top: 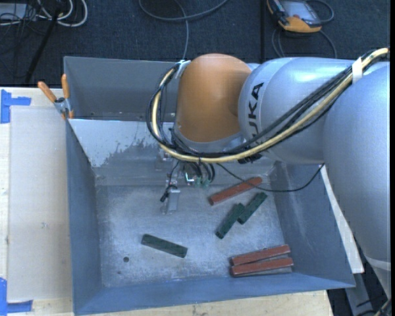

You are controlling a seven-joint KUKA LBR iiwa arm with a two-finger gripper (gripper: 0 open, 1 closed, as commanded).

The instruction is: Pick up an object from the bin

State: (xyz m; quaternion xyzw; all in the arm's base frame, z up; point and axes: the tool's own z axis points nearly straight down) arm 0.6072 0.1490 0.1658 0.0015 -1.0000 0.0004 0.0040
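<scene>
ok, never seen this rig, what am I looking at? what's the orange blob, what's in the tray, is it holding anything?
One camera looks down, somewhat from the side, on a grey metal bin. The big silver thing coming in from the right is a robot arm. The orange blob is a cover on its wrist, with cables looped round it. Below that hangs its gripper, over bare bin floor near the back wall.

Small flat bars lie loose in the bin: a red-brown bar just right of the gripper, two dark green bars below it, a lone green bar nearer the front, and two red-brown bars side by side at front right. I see nothing held.
</scene>
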